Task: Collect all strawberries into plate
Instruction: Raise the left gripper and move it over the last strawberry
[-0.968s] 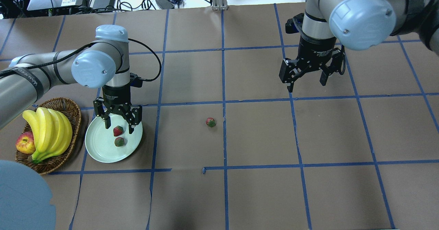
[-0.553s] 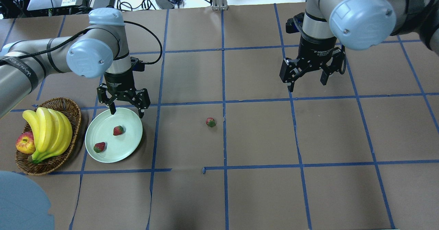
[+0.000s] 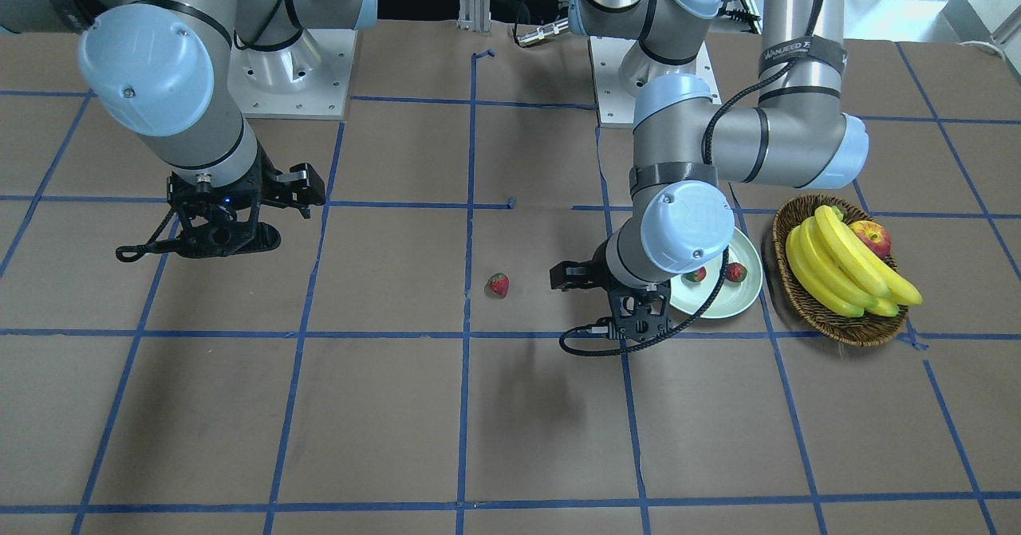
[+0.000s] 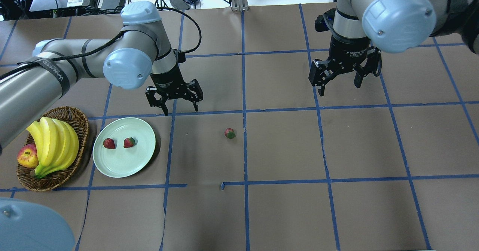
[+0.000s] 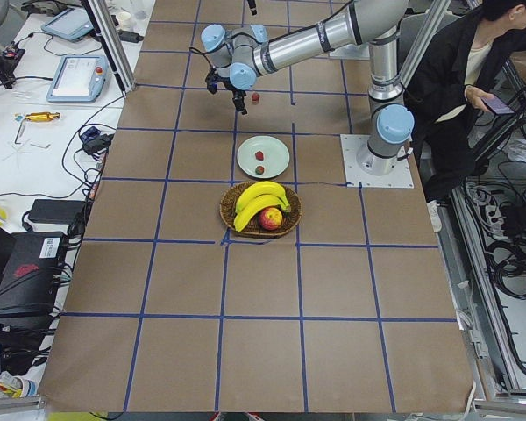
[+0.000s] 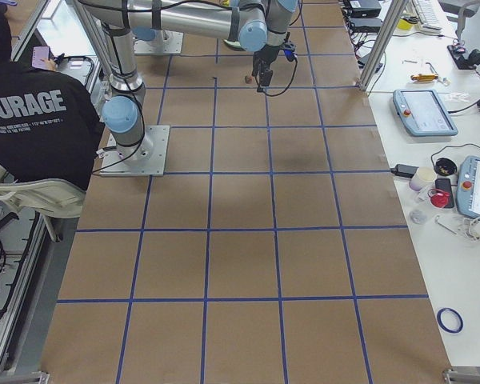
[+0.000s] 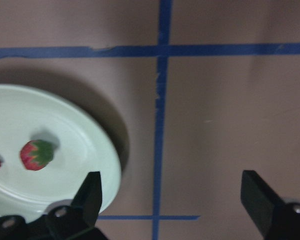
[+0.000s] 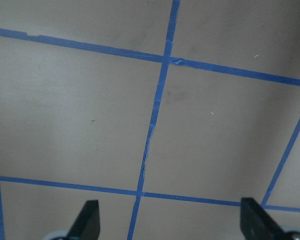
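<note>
Two strawberries point(image 4: 109, 143) point(image 4: 129, 142) lie side by side on the pale green plate point(image 4: 123, 167) at the left. A third strawberry point(image 4: 229, 133) lies on the brown table near the middle, to the right of the plate. My left gripper point(image 4: 180, 110) is open and empty, raised beyond the plate's far right edge, between plate and loose strawberry. The left wrist view shows its open fingers point(image 7: 90, 192) over the plate's rim point(image 7: 107, 155), with two strawberries point(image 7: 37, 154) on it. My right gripper point(image 4: 338, 89) is open and empty over bare table at the far right.
A brown wicker basket point(image 4: 81, 131) with bananas point(image 4: 52, 142) and a red-yellow apple point(image 4: 27, 155) stands just left of the plate. Blue tape lines grid the table. A person point(image 5: 473, 70) sits beside the robot's base.
My left gripper, open throughout, has risen off the plate and moved away to the right. One strawberry has rolled across the plate to its left side. The right arm has barely shifted.
</note>
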